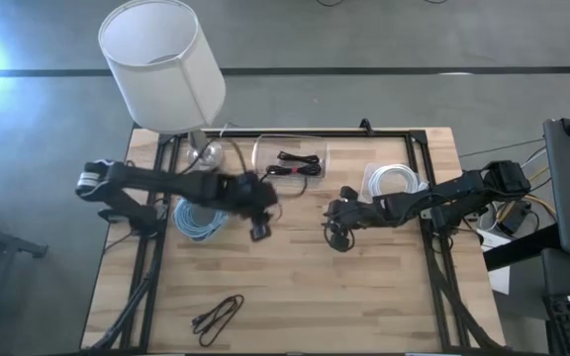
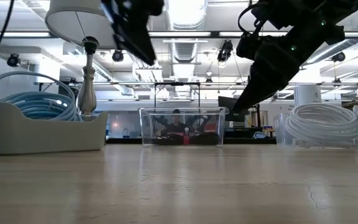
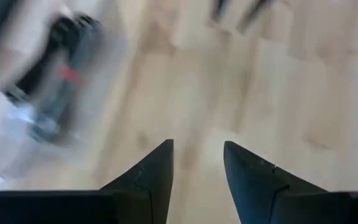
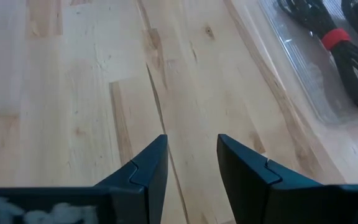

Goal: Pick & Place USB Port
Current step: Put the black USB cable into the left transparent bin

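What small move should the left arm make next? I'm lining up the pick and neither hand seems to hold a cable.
Probably swing the left hand toward the front left of the table and lower it onto the black cable there. Its fingers stand apart with nothing between them, and it hangs over bare table, as does the right hand.

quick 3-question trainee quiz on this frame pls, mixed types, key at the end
1. True or false: the black cable near the table's front edge is held by the left gripper.
2. What lies in the clear tray at the back of the table?
A. a white cable coil
B. black cables with a red tie
C. nothing
3. Fill in: the blue cable coil sits on the ____ arm's side of the table.

Key
1. False: it lies loose on the wood, and both the left gripper and the right gripper are open and empty.
2. B
3. left
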You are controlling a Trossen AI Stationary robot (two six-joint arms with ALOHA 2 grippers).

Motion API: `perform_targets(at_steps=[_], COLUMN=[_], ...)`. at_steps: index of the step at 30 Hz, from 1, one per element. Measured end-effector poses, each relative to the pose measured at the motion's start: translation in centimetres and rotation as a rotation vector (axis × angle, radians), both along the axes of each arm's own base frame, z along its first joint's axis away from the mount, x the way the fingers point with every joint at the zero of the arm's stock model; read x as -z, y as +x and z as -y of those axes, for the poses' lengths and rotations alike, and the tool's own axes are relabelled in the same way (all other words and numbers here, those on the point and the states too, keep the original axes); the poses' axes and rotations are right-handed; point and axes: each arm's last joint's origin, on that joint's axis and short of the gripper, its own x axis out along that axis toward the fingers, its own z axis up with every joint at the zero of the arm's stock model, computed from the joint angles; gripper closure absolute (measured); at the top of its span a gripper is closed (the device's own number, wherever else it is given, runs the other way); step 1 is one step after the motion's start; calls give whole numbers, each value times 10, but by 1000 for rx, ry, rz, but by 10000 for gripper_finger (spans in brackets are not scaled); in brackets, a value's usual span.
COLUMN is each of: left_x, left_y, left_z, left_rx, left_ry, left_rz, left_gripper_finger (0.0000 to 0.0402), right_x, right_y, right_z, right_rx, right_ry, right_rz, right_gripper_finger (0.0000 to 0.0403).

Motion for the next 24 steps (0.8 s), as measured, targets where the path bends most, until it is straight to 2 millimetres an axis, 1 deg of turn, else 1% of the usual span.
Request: perform_targets(at_steps=[7,10,13,17,21,24], left_x=[12,19,29,44,60,70], left_y=[-28,-38,-48,-63,-74,-78], left_z=[59,84,105,126,139,150], left_rx=[-31,31,21,-30,-127,-147], left_ry=[-179,-236,-297,-389,-518,-613], left_rz=[1,-31,-65,-133,-183,-174], left_gripper_finger=[259,259,259,260,259,260], right_x=[0,0,-2,-9,-20,-29], right_y=[0,0,2,8,16,21], right_z=[0,0,1,2,4,6], right_rx=[-2,-16,-42,-83,-129,-157], right_ry=[-3,-19,-49,-101,-170,-222], right_rz=[-1,1,19,84,157,184], right_gripper_finger=[266,268,271,269,270,273])
